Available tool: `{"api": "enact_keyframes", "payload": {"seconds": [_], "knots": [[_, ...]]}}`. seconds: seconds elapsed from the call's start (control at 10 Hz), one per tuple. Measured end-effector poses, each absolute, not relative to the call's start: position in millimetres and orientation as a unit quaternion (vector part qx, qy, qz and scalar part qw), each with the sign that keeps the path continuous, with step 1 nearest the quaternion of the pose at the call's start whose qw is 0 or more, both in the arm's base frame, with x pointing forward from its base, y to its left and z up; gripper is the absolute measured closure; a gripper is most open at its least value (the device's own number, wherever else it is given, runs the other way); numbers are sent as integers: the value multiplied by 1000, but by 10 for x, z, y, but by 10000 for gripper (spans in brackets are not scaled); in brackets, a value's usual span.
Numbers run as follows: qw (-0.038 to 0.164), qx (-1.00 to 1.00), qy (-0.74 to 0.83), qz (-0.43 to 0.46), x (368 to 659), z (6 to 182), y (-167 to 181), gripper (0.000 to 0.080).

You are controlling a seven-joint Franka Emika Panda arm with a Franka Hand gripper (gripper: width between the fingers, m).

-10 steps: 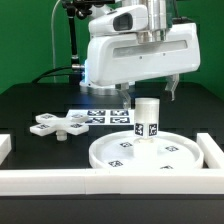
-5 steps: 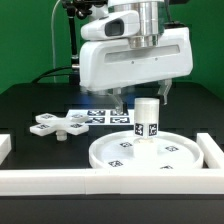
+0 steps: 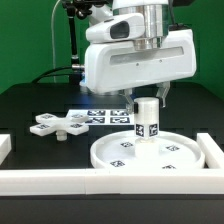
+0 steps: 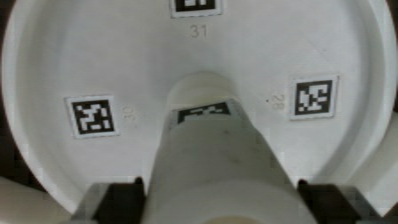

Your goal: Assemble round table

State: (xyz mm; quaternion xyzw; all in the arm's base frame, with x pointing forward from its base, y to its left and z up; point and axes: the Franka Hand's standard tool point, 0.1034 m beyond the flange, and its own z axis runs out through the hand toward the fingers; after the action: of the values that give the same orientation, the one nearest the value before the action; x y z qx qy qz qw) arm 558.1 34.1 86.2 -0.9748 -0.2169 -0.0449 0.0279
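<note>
Wrist view — tool (image 4: pixel 217 195) closed on leg (image 4: pixel 214 145) | leg upright on disc (image 4: pixel 71 50)

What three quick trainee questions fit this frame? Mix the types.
1. True or false: the short white cylindrical plastic leg stands upright on the large white rimmed round disc.
2. Where is the white cross-shaped foot piece? A: on the disc. B: on the black table, to the exterior view's left of the disc. C: atop the leg.
3. Fill in: the gripper hangs over the ___, fingers either side.
Key: 1 true; 2 B; 3 leg.
</note>
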Motion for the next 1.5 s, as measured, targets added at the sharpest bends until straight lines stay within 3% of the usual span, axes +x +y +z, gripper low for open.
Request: {"api": "enact_keyframes", "payload": {"seconds": [0.3, 0.8, 1.0, 1.5], "knots": [[30, -980, -192, -45, 5581, 862, 344, 392], [67, -987, 139, -35, 5585, 858, 322, 390], [71, -962, 263, -28, 5583, 854, 336, 390], [80, -912, 403, -17, 5583, 856, 348, 390]]}}
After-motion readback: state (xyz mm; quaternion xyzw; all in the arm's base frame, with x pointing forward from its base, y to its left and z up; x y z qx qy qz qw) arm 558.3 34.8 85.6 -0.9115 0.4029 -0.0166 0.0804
